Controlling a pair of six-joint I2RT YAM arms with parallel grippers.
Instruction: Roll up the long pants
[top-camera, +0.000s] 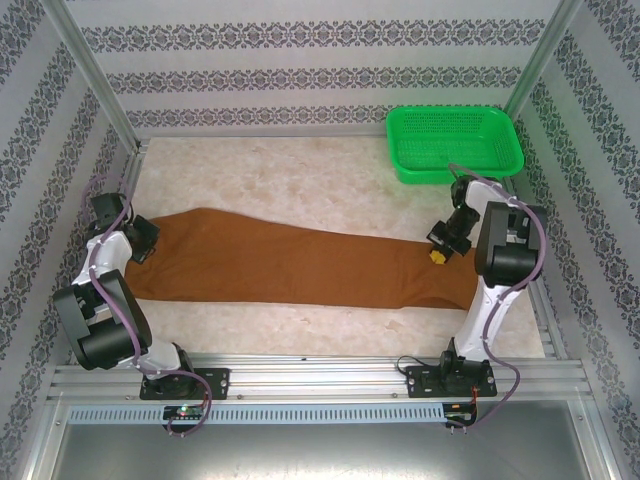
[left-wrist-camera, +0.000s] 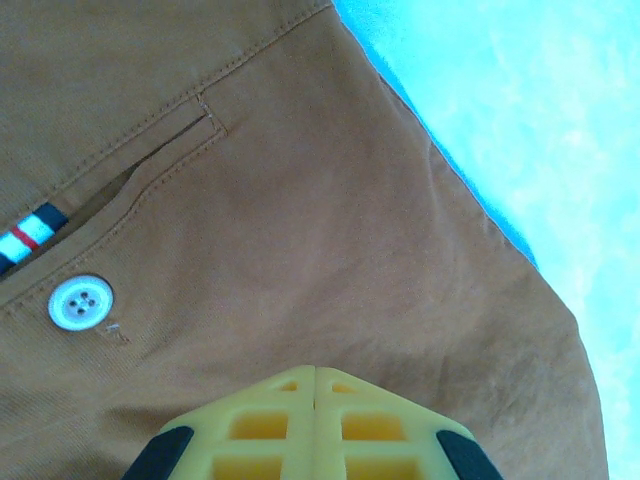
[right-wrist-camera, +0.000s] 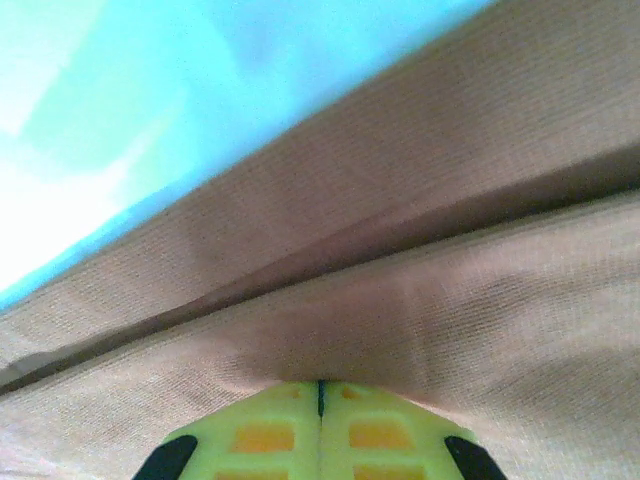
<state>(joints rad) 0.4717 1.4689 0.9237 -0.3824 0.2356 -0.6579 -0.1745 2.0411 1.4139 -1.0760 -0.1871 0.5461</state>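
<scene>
The long pants (top-camera: 300, 265) lie flat and stretched across the table, waist at the left, leg ends at the right. My left gripper (top-camera: 146, 240) is raised at the waist end. In the left wrist view its yellow fingers (left-wrist-camera: 316, 372) are shut tip to tip against the rust-brown cloth (left-wrist-camera: 330, 200), near a white button (left-wrist-camera: 80, 301) and a pocket slit, with no cloth showing between them. My right gripper (top-camera: 438, 256) is at the leg end. Seen from the right wrist, its tips (right-wrist-camera: 320, 383) are shut, with a fold of cloth (right-wrist-camera: 450, 300) running beyond them.
A green plastic basket (top-camera: 455, 145) stands at the back right corner, just behind the right arm. Patterned walls and metal frame posts close in the table on three sides. Bare pale tabletop (top-camera: 290, 175) lies behind the pants and in a strip in front of them.
</scene>
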